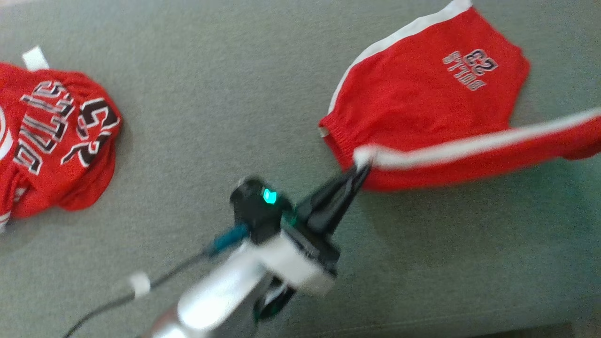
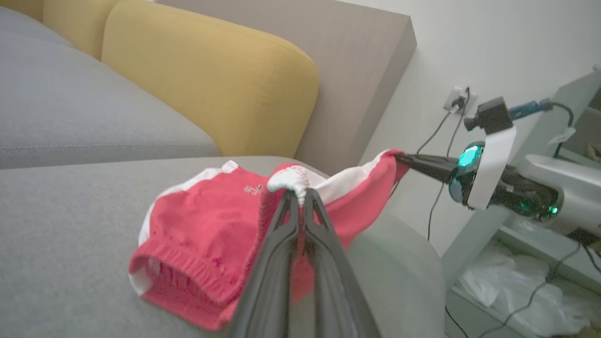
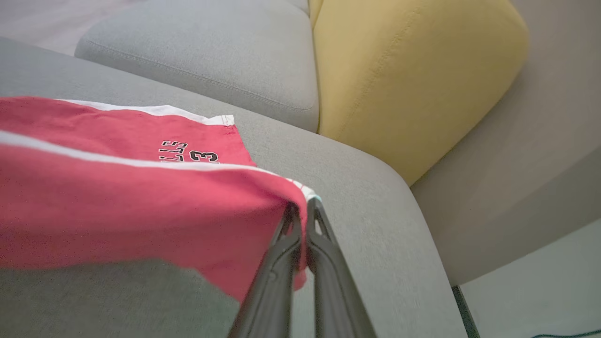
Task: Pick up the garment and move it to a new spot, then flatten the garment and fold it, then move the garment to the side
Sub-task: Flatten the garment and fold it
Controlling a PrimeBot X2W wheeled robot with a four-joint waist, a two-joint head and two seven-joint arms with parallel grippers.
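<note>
Garment = red shorts (image 1: 422, 94), white side stripes, "23" print, upside down in head view. They sit on the grey sofa seat (image 1: 211, 94), toward its right end in head view.

L pincer (image 1: 362, 168): fingers pressed together, nipping a bunched white-trimmed corner of the shorts. Left wrist view confirms this: white fabric is wadded at the tips, with no gap between the fingers. The arm comes in from the lower middle of head view, fingers pointing up and right.

R pincer (image 2: 404, 158): seen from left wrist view at the far corner of the same edge, tips closed on red/white cloth. Right wrist view shows its own fingers clamped on the hem corner, with fabric draping over and down the left side.

The edge between the two pincers is lifted off the seat and pulled roughly taut. It reads as a red band w/ white stripe running to the right edge of head view, casting a shadow on the seat beneath. The rest of the shorts, incl. elastic waistband, lies on the seat behind.

Second red item: jersey (image 1: 51, 136) w/ black/white lettering, crumpled at the left of the seat, well apart from the shorts.

Bkgd: yellow cushion (image 2: 211, 80) behind the seat; wall socket (image 2: 458, 101) w/ cables plugged in.
</note>
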